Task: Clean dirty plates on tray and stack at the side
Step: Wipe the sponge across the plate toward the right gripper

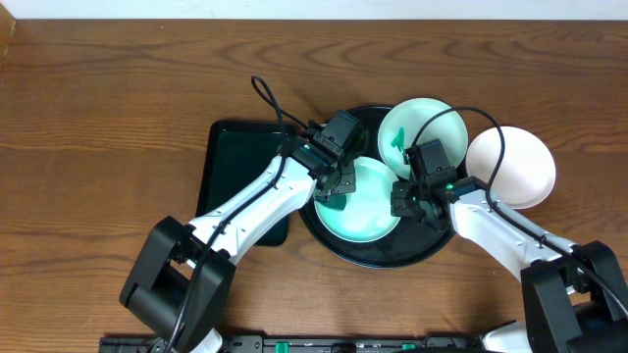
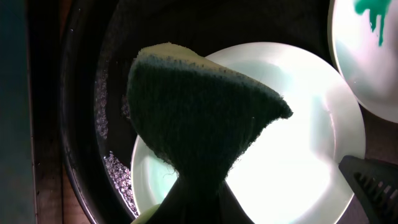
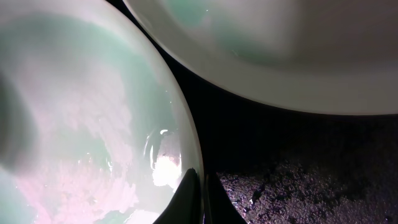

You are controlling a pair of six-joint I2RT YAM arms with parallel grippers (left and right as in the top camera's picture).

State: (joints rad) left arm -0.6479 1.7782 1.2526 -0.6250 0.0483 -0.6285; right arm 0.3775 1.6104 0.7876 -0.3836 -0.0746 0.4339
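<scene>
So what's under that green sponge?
A pale mint plate on the black tray. The sponge hides part of that plate, so any dirt there can't be seen.

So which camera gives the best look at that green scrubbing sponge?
The left wrist view: the sponge takes up the middle of the frame, pinched at its bottom, above a pale plate. Overhead, only a dark green scrap shows under the left gripper. The right wrist view shows none of it.
</scene>
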